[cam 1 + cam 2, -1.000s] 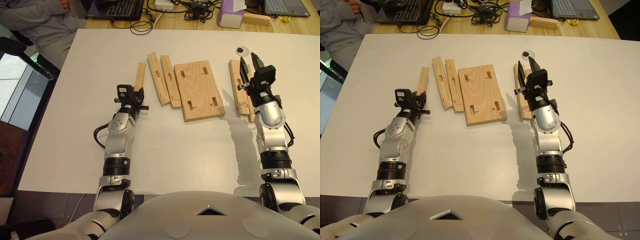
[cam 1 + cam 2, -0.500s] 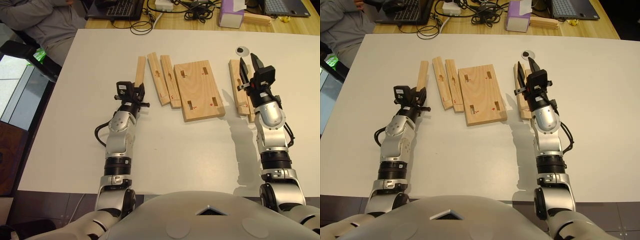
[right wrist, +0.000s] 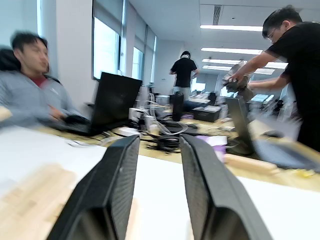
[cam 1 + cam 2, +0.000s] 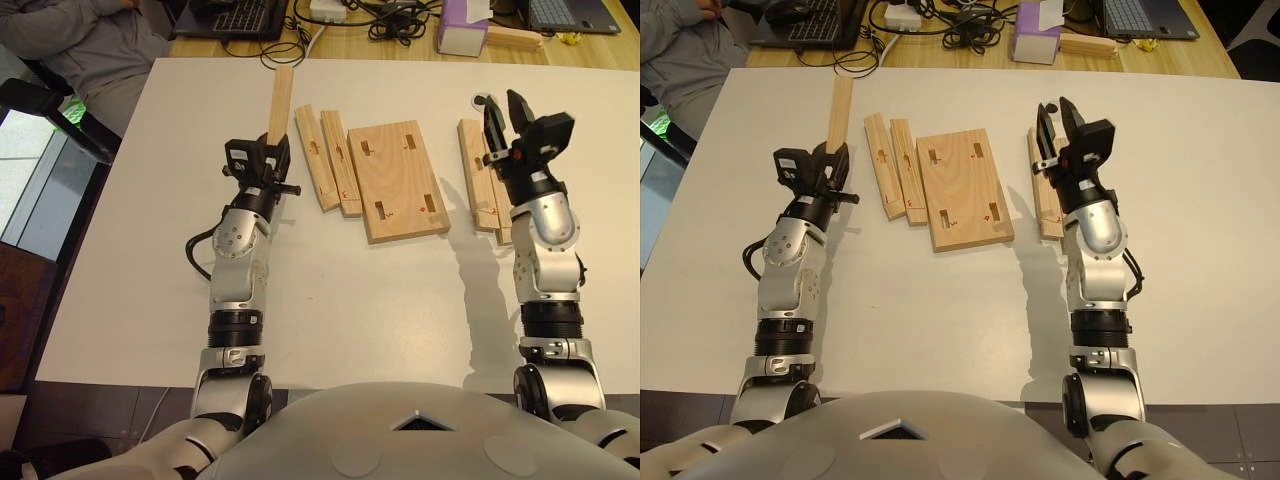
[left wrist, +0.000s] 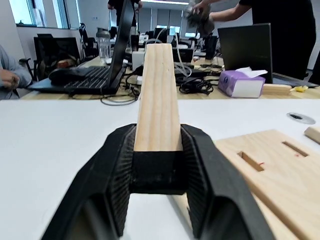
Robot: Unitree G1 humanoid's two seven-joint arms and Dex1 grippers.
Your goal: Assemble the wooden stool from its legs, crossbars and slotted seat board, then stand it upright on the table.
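Left gripper [image 4: 262,160]: it was clamped tight on the near end of a stick [image 4: 279,100], with both pads squeezing its sides.
Stick: it pointed away from the robot, out past the left side of the board [image 4: 398,178]. It looked to be held clear of the table [image 4: 350,300]. Honestly I couldn't tell from here if it was a leg or a crossbar.
Why the end grip: my guess is that holding one end left the other end free to go into a slot.
Board: it lay flat mid-table with its four slots facing up. That makes sense if parts get pushed in from above.
Left slats [image 4: 328,160]: two lay side by side just left of the board, the nearer one right against its edge. They were sorted and close by for later grabs, I'd say.
Right slats [image 4: 472,180]: these lay just right of the board, partly hidden by the right arm, so no count from me.
Right gripper [image 4: 505,120]: its fingers were spread with nothing between them, and it was above the right slats. It was on the move, rising.
Progress: nothing was joined, so very early days.
Watch out: with only the end pinched, the stick could swivel once its tip met a slot.
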